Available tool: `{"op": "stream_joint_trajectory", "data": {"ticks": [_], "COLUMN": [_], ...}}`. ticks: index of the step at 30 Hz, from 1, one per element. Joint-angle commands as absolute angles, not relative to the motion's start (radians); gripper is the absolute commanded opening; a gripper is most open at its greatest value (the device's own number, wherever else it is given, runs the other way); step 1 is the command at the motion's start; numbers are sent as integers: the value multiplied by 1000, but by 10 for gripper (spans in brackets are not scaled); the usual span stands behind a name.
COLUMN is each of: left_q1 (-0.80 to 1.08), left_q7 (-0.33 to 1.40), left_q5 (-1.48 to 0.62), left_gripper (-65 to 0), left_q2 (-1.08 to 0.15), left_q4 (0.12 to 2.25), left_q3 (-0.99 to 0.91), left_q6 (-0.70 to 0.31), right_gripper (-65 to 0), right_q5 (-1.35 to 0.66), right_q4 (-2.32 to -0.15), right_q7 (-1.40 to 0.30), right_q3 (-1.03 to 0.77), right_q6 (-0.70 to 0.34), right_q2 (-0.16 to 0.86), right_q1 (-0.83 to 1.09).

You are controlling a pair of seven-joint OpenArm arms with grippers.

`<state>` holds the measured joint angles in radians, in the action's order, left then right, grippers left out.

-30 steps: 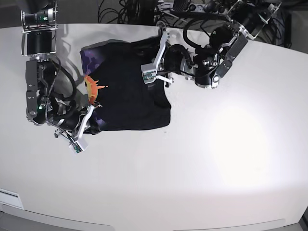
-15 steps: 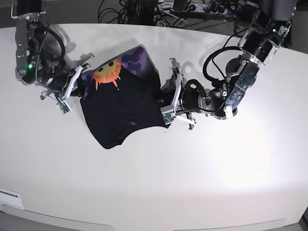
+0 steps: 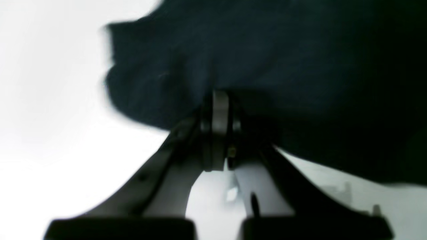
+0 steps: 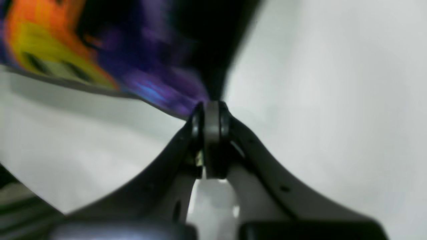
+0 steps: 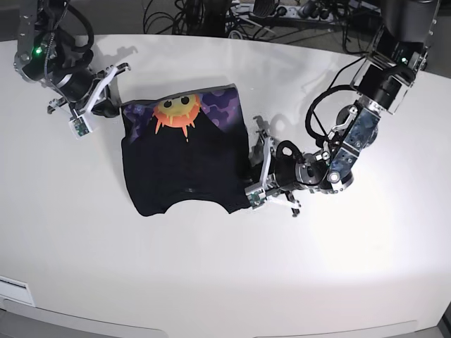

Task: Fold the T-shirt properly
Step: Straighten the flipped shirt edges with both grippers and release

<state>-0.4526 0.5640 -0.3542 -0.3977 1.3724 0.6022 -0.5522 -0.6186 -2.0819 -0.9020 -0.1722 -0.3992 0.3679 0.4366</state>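
So the T-shirt (image 5: 184, 158) is soft black fabric, lying mostly flat on the smooth white counter (image 5: 211, 282) in a roughly square, partly folded shape. Its far edge shows the print: an orange sun face (image 5: 177, 113) with spiky rays and purple clouds (image 5: 222, 105) in a honeycomb-ish pattern just beside it. The near edge is plain black with a curved dip in the middle, and the cloth looks matte and a bit rumpled.

The shirt is stretched between the two grippers. The right gripper (image 5: 106, 107) is clamped tight on the printed corner; in the right wrist view the jaws are pressed together on the fabric edge, with the purple and orange print (image 4: 100, 50) fanning out up and to the left of the gripper (image 4: 211, 115), all of it blurry. White counter fills everything to that gripper's right.

The left gripper (image 5: 254, 183) is also closed, pinching the plain black edge at the opposite side of the shirt. From the left wrist view the jaws meet on dark cloth (image 3: 267, 66) that spreads above and to the right of the gripper (image 3: 218, 110), and bright counter sits off to its left. That view is pretty smeared too, so no weave detail to speak of
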Motion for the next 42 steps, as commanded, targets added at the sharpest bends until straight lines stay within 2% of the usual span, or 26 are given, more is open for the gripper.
{"op": "stream_joint_trajectory", "data": {"ticks": [1,4,6,12,16,21,26,29,34,38,42], "left_q1": [-495,-523,-546,-585,-569,-556,-542,-526,-513,-510,-511], "left_q7": [538,538,557,701,764,764,764,763,738,738,733], "left_q5": [-348,-336,-329,-432,-561,-582,-581,-564,-501,-468,-476], "left_gripper": [-650,-650,-650,-650,-650,-650,-650,-650,-650,-650,-650], "left_q2": [-402,-402,-402,-423,-450,-452,-452,-452,-452,-455,-463], "left_q4": [1385,1385,1386,1446,1516,1522,1522,1522,1522,1521,1521], "left_q3": [595,595,595,594,595,595,595,595,595,595,595], "left_q6": [-513,-426,-406,-431,-458,-460,-460,-460,-460,-460,-460], "right_gripper": [-650,-650,-650,-650,-650,-650,-650,-650,-650,-650,-650], "right_q5": [-628,-628,-627,-560,-664,-638,-586,-567,-557,-445,-421], "right_q4": [-2105,-2106,-2110,-2254,-2311,-2217,-2008,-1930,-1964,-1969,-1970], "right_q7": [-875,-868,-868,-804,-759,-683,-666,-670,-709,-706,-666], "right_q3": [-179,-179,-179,-210,-221,-177,-156,-159,-159,-159,-159], "right_q6": [-400,-400,-400,-411,-443,-572,-603,-575,-523,-455,-452], "right_q2": [362,323,318,319,317,260,228,230,228,219,211], "right_q1": [433,432,432,434,434,427,344,304,336,393,420]}}
